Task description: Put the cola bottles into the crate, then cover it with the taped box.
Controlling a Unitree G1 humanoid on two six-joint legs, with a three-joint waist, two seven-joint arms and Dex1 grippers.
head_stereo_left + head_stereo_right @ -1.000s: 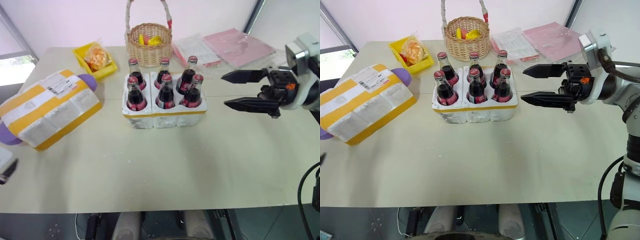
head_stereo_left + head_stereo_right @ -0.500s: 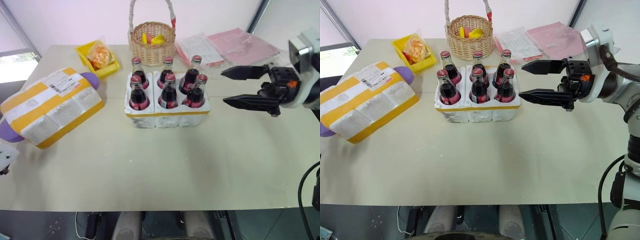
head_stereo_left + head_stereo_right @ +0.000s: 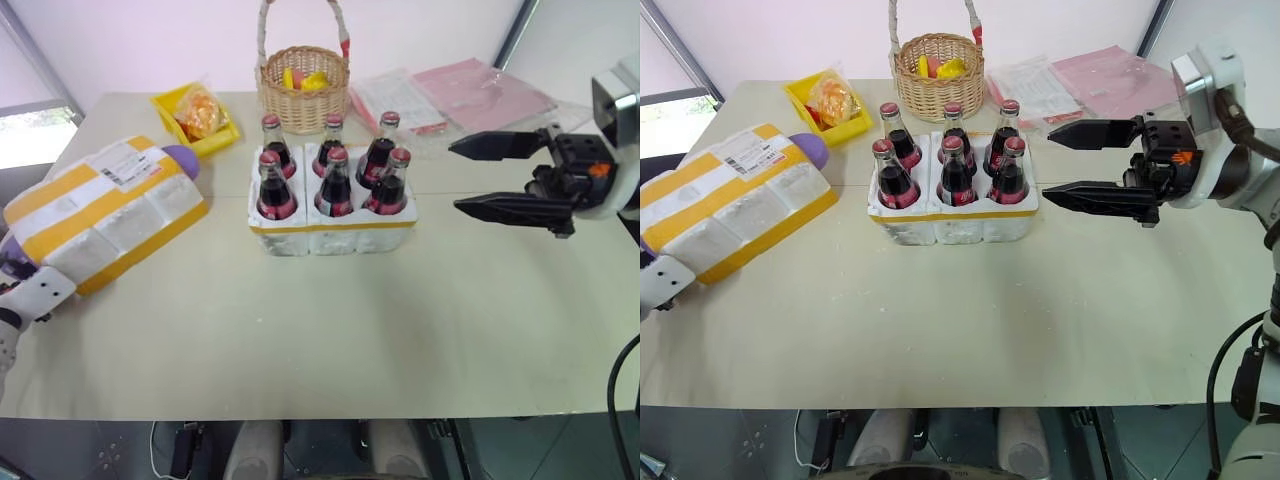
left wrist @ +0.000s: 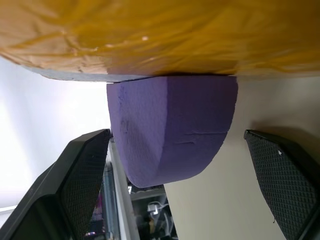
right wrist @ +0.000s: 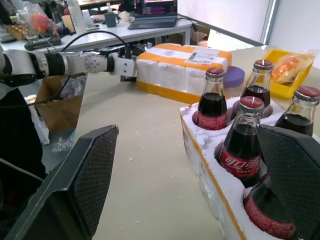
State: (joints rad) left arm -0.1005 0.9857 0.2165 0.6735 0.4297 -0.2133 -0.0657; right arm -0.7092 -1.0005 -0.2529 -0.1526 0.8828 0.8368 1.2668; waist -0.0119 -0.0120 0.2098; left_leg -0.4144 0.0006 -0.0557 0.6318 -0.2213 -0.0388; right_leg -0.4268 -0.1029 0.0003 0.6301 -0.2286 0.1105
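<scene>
At the table's left edge the taped box lies flat, one purple end piece hanging past the corner. The left gripper has its fingers spread wide either side of that end piece, holding nothing yet. Mid-table, the crate carries all six cola bottles upright in its wells, so only the covering seems to remain.

Risks, as a judgement: the purple piece is rounded and looks like soft foam, so a pinch there alone may slip or tear it loose, and the long box could swing or drop off the edge. The box is much wider than one gripper's span, so a one-sided lift would likely tilt it. Brought in low across the table, it could knock the tall bottle necks and topple them; set down skewed, it would perch on the caps rather than seat.

The right gripper hangs level just right of the crate, fingers wide apart and empty, near enough to be struck by the box on its way in. Behind the crate stand a basket and a yellow tray with a snack bag; papers lie far right. None block the path from the left.
</scene>
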